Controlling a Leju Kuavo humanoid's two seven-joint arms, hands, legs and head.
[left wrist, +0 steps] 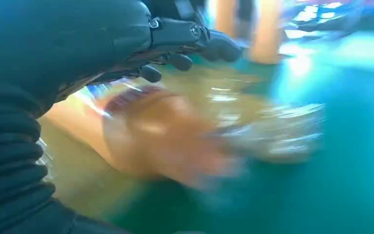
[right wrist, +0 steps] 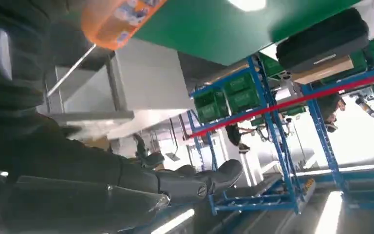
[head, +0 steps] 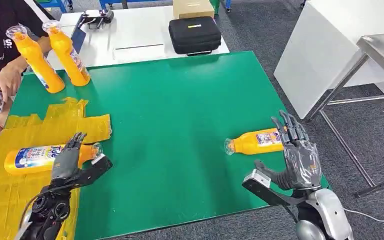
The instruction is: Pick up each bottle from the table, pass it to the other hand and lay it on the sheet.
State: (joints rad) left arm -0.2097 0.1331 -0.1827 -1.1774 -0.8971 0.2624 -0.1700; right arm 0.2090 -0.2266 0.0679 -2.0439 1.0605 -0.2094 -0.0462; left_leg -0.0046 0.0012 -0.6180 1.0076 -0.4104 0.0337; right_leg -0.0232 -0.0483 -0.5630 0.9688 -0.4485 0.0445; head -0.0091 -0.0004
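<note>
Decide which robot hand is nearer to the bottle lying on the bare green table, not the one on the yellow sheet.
Right. The right robot hand is open right beside that bottle, at its base end. The left robot hand is across the table, over the other lying bottle on the yellow sheet.

Motion blur smears the lying bottle (left wrist: 175, 141) in the left wrist view; its label cannot be read. The left robot hand (head: 66, 159) covers that bottle's middle. The right wrist picture's edge cuts off another bottle (right wrist: 119, 19).
</note>
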